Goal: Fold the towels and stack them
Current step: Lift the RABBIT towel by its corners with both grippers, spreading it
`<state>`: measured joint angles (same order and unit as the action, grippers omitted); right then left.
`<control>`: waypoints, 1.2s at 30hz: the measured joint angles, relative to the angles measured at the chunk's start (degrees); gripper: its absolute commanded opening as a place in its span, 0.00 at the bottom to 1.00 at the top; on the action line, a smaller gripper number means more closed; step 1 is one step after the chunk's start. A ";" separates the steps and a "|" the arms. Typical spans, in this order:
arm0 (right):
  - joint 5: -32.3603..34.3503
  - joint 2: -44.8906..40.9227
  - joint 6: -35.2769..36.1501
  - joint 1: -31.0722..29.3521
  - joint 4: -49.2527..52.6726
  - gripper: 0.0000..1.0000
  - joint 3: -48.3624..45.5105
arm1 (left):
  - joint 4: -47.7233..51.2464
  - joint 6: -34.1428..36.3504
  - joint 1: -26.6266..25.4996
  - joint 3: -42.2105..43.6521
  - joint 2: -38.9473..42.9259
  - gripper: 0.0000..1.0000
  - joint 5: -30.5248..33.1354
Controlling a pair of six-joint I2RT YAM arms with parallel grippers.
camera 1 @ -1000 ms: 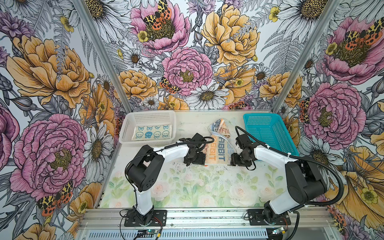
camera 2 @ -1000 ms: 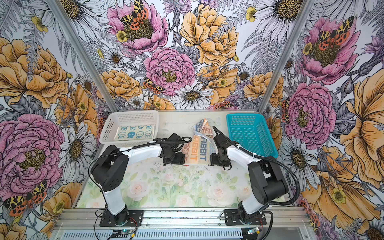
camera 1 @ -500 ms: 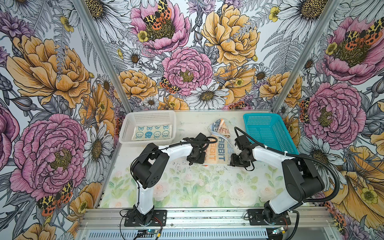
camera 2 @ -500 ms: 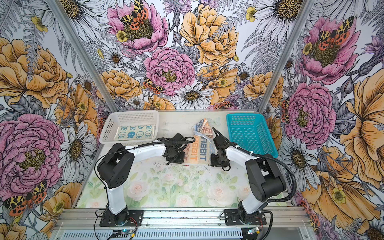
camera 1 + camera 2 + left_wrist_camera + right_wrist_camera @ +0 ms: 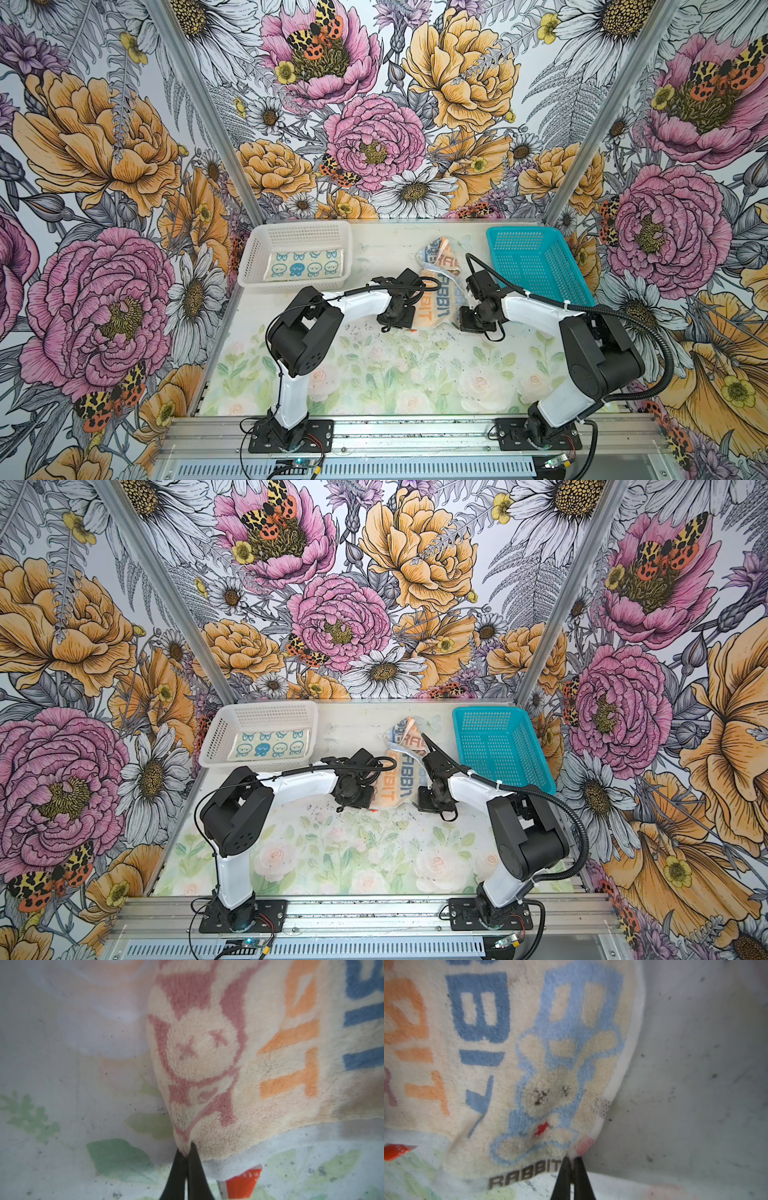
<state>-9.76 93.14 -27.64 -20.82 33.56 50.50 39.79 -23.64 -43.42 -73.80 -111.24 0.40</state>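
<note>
left hand [image 5: 187,1148] pinching near-left corner of cream terry towel with orange and blue RABBIT lettering [image 5: 438,305]; right hand [image 5: 572,1158] pinching its near-right corner. Towel lies mid floral-print table [image 5: 374,374], between both hands. Its far end is crumpled. Far left: white perforated plastic basket [image 5: 257,266] holding folded cream towel with blue bunny faces [image 5: 305,269]. Far right: teal perforated plastic basket [image 5: 540,270].

Cream towel [image 5: 437,305], orange-blue letters, teal basket [image 5: 536,266], white basket [image 5: 299,237]
</note>
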 measured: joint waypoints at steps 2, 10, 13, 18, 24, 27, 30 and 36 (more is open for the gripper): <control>-0.55 0.00 0.02 -0.02 0.48 0.00 0.37 | 0.11 0.00 0.35 -0.09 0.02 0.00 -0.31; -2.86 -2.97 -0.17 -0.28 5.70 0.00 11.72 | 3.41 -1.09 8.96 -3.85 6.05 0.00 -6.80; -3.23 -4.85 -0.09 -0.28 7.04 0.00 20.44 | 3.26 -1.97 13.73 -10.10 11.74 0.00 -8.20; -4.02 -6.69 0.55 -0.28 9.11 0.00 36.46 | 3.30 -2.62 18.73 -21.79 18.32 0.00 -9.35; -5.09 -9.11 1.86 -0.28 10.40 0.00 49.57 | 4.96 -2.84 20.72 -29.29 21.81 0.00 -10.75; -6.43 -10.84 2.80 -0.39 11.17 0.00 52.59 | 6.67 -2.82 20.85 -29.83 24.06 0.00 -10.99; -7.28 -13.66 3.93 -1.07 12.50 0.00 52.85 | 8.50 -2.82 20.72 -29.77 27.50 0.00 -11.21; -8.57 -21.59 6.23 -3.58 15.28 0.00 52.85 | 9.90 -3.28 18.82 -28.46 38.25 0.00 -11.28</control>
<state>-18.33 71.55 -21.41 -24.40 48.84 103.35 49.69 -26.92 -24.60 -102.26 -72.99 -10.87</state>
